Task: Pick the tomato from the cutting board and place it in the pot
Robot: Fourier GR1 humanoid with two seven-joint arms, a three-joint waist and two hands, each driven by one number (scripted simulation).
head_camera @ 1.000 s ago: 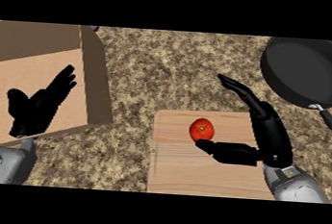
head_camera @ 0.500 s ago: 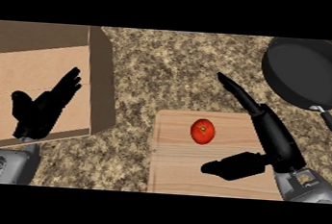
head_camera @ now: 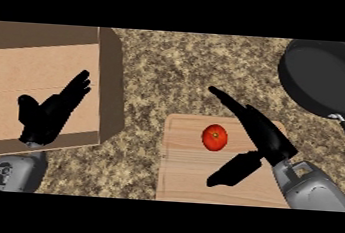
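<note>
The tomato point(head_camera: 214, 137) is left unmoved near the cutting board's point(head_camera: 185, 184) top edge. The right hand point(head_camera: 267, 137) is still spread wide beside it, nothing held. The left hand point(head_camera: 46, 116) is kept open.

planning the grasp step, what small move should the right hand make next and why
Probably ease the right hand a little left and curl its fingers and thumb round the tomato. The hand is open, and the tomato lies unheld on the cutting board, in the gap between straight fingers and thumb. The pot waits at upper right.
</note>
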